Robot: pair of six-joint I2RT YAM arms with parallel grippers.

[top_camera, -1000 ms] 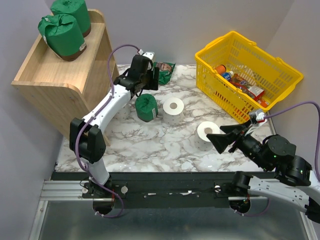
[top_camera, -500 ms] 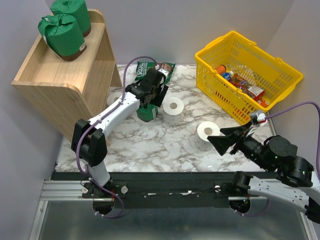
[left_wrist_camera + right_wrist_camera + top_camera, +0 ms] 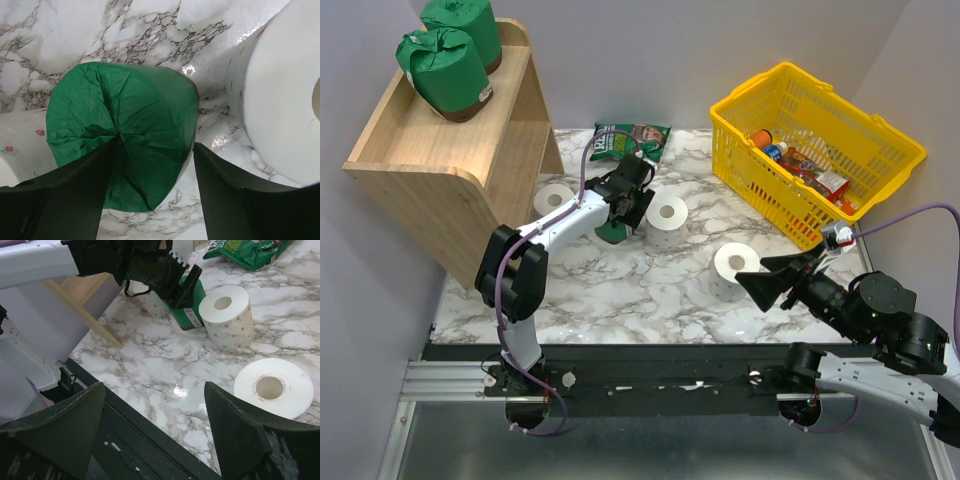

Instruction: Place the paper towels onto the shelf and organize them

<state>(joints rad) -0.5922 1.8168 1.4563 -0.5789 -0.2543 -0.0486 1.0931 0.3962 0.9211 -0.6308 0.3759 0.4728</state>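
The table [image 3: 620, 290] is patterned white with grey wiggly lines, like stone. One roll [image 3: 122, 135] is wrapped in green. A bare roll [image 3: 227, 315] is white (tiny red dots are sprinkled on its side). The basket [image 3: 765, 165] is coloured bright yellow, and the shelf [image 3: 440, 150] is made of pale brown wood.
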